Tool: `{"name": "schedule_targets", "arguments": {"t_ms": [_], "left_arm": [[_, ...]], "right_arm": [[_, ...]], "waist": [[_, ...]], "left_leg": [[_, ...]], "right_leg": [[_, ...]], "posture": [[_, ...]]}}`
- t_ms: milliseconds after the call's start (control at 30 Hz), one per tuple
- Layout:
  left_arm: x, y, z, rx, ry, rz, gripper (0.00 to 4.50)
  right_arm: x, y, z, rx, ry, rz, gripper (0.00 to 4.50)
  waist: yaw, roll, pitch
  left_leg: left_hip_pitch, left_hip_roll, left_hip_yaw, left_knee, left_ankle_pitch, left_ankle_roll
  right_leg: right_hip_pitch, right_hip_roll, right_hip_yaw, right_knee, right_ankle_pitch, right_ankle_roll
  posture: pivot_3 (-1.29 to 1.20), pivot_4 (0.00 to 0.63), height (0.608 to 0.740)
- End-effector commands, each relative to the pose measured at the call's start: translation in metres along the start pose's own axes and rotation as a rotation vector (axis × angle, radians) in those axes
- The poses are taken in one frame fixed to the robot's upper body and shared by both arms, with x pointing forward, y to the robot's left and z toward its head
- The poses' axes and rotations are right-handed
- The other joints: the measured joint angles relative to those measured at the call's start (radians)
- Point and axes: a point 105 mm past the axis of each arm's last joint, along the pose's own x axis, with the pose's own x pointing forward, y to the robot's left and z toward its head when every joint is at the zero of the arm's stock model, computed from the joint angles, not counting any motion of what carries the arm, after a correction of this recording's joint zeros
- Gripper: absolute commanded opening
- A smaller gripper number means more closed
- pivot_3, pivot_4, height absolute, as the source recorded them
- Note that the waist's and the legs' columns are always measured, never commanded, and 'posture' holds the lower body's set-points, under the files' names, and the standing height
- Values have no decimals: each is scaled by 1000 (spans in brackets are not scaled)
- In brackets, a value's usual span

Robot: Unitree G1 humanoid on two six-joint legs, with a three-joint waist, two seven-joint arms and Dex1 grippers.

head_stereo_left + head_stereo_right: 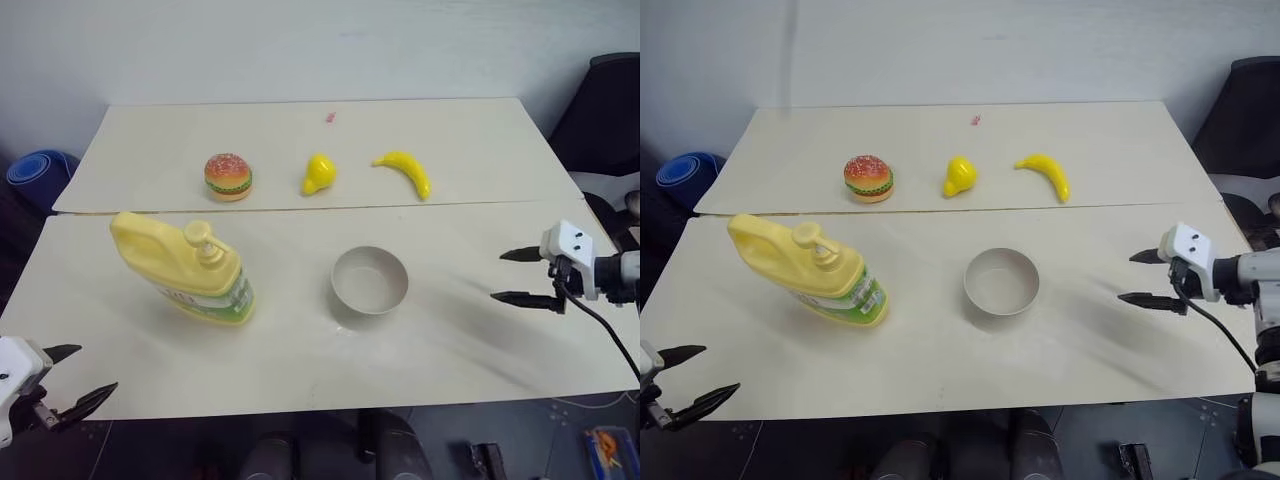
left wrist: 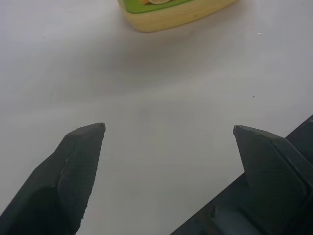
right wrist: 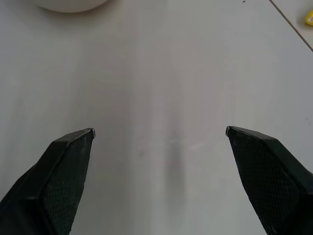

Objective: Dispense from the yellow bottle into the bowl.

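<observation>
Both grippers gape wide, holding nothing. Left gripper [image 1: 78,375] and yellow bottle [image 1: 187,270] sit left of the bowl [image 1: 370,280]; right gripper [image 1: 508,275] hovers right of it.

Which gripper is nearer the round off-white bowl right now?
Right. The right gripper hovers open beside the round off-white bowl, on its right over the table. The left gripper sits open at the table's near left corner, farther off, past the pale-yellow pump bottle.

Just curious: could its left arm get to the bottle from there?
Probably yes. The left tool is open, and only bare table lies between it and the bottle.
</observation>
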Motion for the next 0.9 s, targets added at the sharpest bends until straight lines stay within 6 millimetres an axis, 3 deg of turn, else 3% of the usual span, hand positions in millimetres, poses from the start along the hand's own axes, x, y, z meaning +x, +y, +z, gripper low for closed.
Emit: {"name": "schedule_targets", "arguments": {"t_ms": [33,233,367,467,667,767,800,900], "left_arm": [[-5,1,6,3,-32,12,4500],[-3,0,10,-17,-51,23,4500],[-4,0,25,-67,-112,14,4500],[-10,-3,49,-105,-181,-47,4500],[-18,-21,108,-21,-260,-265,4500],[-29,-39,141,78,-252,-443,4500],[-34,-47,148,67,-224,-525,4500],[-35,-68,175,243,-210,-633,4500]], "right_arm": [[-4,-2,7,-32,-28,-3,4479],[-1,-1,10,-32,-38,1,4479],[0,-2,18,-23,-63,4,4479],[-2,0,40,22,-127,44,4479],[6,31,83,-75,-208,205,4479],[25,56,112,-185,-264,267,4479],[30,64,117,-205,-268,288,4479],[50,89,129,-254,-310,378,4479]], "waist": [[-2,0,0],[-6,0,0],[-9,0,0],[-14,0,0],[-15,0,0],[-17,0,0],[-17,0,0],[-19,0,0]], "left_leg": [[0,0,1,0,0,0],[0,2,7,0,0,0],[1,3,8,1,0,0],[1,4,8,2,0,0],[1,4,1,3,0,-1],[1,3,1,3,0,-1],[0,2,1,3,0,-2],[1,0,1,3,0,-3]], "right_leg": [[0,0,0,0,0,0],[0,0,1,1,0,0],[0,0,2,1,1,-1],[0,0,2,2,1,-1],[0,0,3,3,2,-1],[-1,1,4,3,2,-1],[-1,2,3,3,2,-2],[-1,4,4,3,2,-2]], "posture": [[0,150,740],[0,150,740],[0,150,740],[0,150,740],[0,150,740],[0,150,740],[0,150,740],[0,150,740]]}}
